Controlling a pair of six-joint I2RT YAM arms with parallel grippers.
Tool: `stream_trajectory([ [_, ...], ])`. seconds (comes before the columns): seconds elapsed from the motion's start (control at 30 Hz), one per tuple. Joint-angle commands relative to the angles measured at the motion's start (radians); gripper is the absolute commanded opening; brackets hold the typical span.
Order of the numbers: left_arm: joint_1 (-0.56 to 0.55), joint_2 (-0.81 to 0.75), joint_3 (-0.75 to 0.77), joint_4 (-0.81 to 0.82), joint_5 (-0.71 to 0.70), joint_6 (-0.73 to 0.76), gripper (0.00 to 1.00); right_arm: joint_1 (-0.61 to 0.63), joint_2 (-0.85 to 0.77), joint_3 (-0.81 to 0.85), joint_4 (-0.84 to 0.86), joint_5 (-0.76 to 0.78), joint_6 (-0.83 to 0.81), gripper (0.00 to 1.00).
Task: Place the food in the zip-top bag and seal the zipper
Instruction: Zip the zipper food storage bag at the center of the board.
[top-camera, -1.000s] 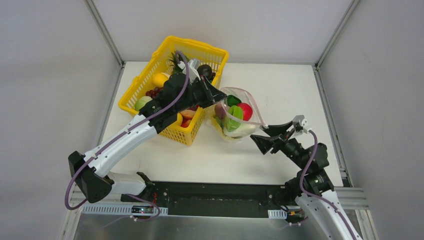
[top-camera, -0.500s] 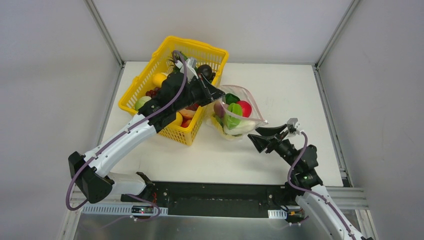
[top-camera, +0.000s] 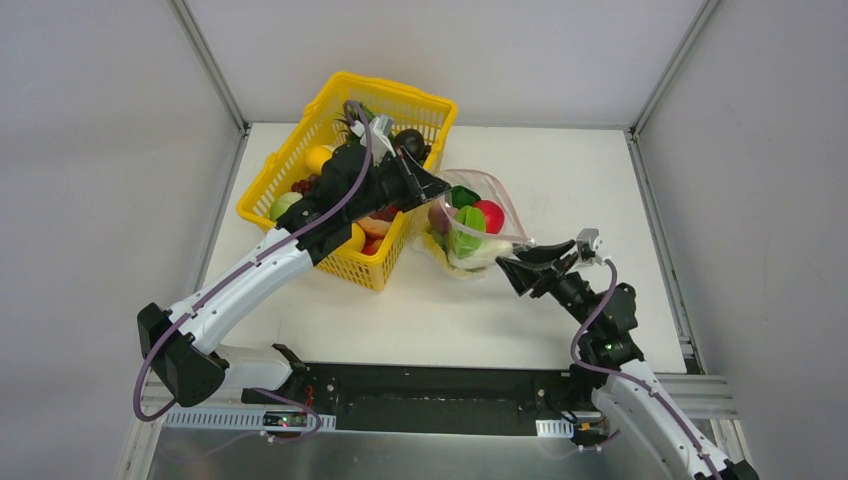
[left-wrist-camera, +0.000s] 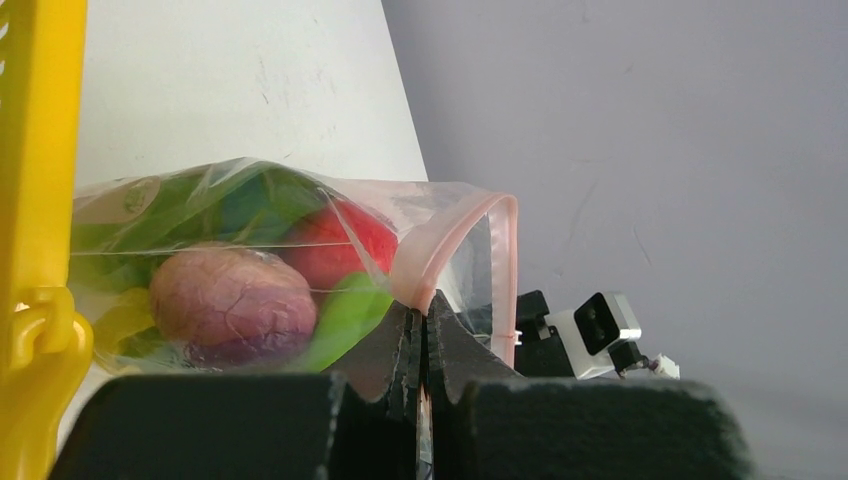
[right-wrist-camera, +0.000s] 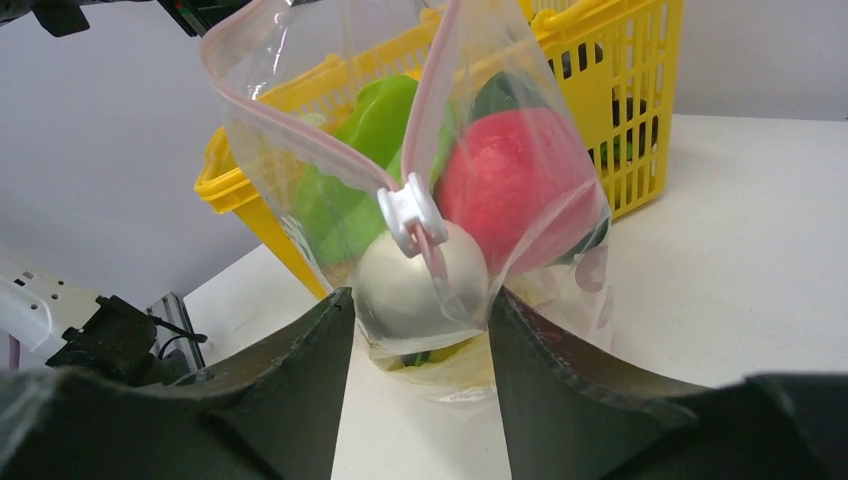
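Note:
The clear zip-top bag (top-camera: 470, 235) stands beside the basket, holding a red apple (top-camera: 489, 216), green pieces (top-camera: 465, 232), a white radish (top-camera: 480, 258) and a purplish fruit (top-camera: 438, 218). My left gripper (top-camera: 438, 188) is shut on the bag's pink zipper (left-wrist-camera: 445, 245) at its left end and holds the mouth up; it also shows in the left wrist view (left-wrist-camera: 422, 305). My right gripper (top-camera: 515, 262) is open, with its jaws on either side of the bag's right end (right-wrist-camera: 420, 300), just below the white slider (right-wrist-camera: 410, 215). The mouth gapes open.
The yellow mesh basket (top-camera: 395, 90) with several more toy foods stands right behind and left of the bag, under my left arm. The white table (top-camera: 590, 190) stretches to the right. Grey walls enclose the sides and back.
My right gripper has moved slightly back, up to the bag's slider end, staying open. My left gripper has stayed put, still gripping the zipper edge.

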Motion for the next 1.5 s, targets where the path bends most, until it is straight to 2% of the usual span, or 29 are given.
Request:
stream_trajectory([
  [0.0, 0.009, -0.024, 0.010, 0.128, 0.030, -0.019, 0.00, 0.000, 0.030, 0.068, 0.144, -0.030, 0.010, 0.53],
  [0.2, 0.011, -0.034, 0.001, 0.129, 0.017, -0.020, 0.00, -0.001, 0.071, 0.079, 0.148, -0.079, 0.007, 0.38],
  [0.27, 0.012, -0.036, -0.001, 0.130, 0.017, -0.019, 0.00, -0.002, 0.066, 0.072, 0.167, -0.070, 0.039, 0.41],
  [0.33, 0.012, -0.038, -0.005, 0.131, 0.012, -0.019, 0.00, -0.001, 0.048, 0.052, 0.209, -0.023, 0.077, 0.56],
  [0.37, 0.013, -0.040, -0.006, 0.133, 0.010, -0.019, 0.00, -0.002, 0.041, 0.046, 0.220, -0.011, 0.083, 0.59],
  [0.47, 0.014, -0.040, -0.010, 0.134, 0.009, -0.022, 0.00, -0.002, 0.035, 0.044, 0.222, 0.015, 0.090, 0.59],
  [0.73, 0.019, -0.050, -0.022, 0.141, 0.006, -0.027, 0.00, -0.002, 0.085, 0.021, 0.307, 0.028, 0.135, 0.42],
  [0.83, 0.021, -0.053, -0.024, 0.141, 0.007, -0.027, 0.00, -0.001, 0.084, 0.012, 0.306, 0.093, 0.143, 0.55],
  [1.07, 0.024, -0.057, -0.030, 0.147, 0.005, -0.030, 0.00, -0.001, 0.063, 0.008, 0.257, 0.094, 0.094, 0.62],
  [1.3, 0.027, -0.058, -0.041, 0.160, 0.008, -0.039, 0.00, -0.001, 0.079, -0.001, 0.256, 0.125, 0.091, 0.76],
  [1.4, 0.027, -0.058, -0.044, 0.165, 0.009, -0.042, 0.00, -0.002, 0.091, -0.014, 0.265, 0.141, 0.080, 0.78],
  [1.47, 0.027, -0.058, -0.048, 0.166, 0.009, -0.043, 0.00, -0.001, 0.110, -0.015, 0.291, 0.132, 0.080, 0.74],
])
